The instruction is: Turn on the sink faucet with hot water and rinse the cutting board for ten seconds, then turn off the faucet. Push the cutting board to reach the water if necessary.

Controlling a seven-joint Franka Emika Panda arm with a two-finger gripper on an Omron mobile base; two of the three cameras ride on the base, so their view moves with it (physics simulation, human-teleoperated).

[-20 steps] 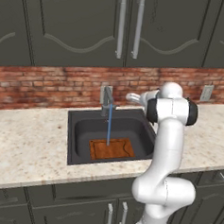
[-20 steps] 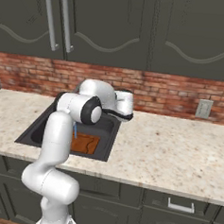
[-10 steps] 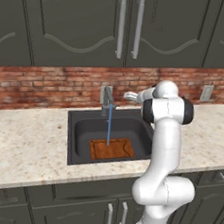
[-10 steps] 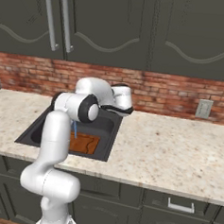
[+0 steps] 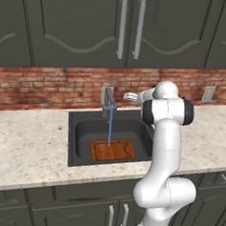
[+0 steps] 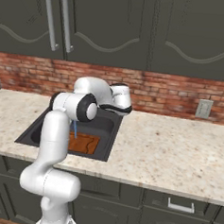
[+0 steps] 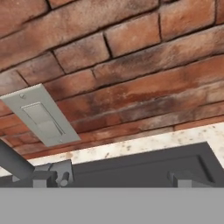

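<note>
Cutting board [image 5: 113, 150]: flat on the floor of the sink [image 5: 81, 132], below the fingers [image 7: 59, 174] and nearer the robot than they are. Struck near its middle by the water [image 5: 109, 126], a thin straight light-blue line dropping from the faucet [image 5: 107, 99]. Judged from that: turning-on done, rinse under way, no push of the board needed, since the stream already lands on the wood. Impossible to tell from the pictures whether set to hot. Left to do: wait out the rinse, then shut the faucet off.

Fingers spread wide apart, clamped on nothing, held just beside the faucet's top on its right in the left base view, aimed toward the brick wall [image 7: 131, 57]; well placed, by the look of it, for reaching the handle again.

Board: reddish-brown wood, rectangular, with a darker groove running inside the rim and a wavy dark line near one end. Sink: nearly black, matte, square, thin-rimmed, sunk into a speckled beige stone desk [image 5: 31, 142]. Faucet: grey metal, squarish upright body, short spout. Beyond the fingers: rough red-brown brick with dark mortar lines and a pale smooth light-switch plate [image 7: 40, 116], seen tilted. Above: dark panelled cabinet doors [image 5: 68, 26] with long silver handles
</note>
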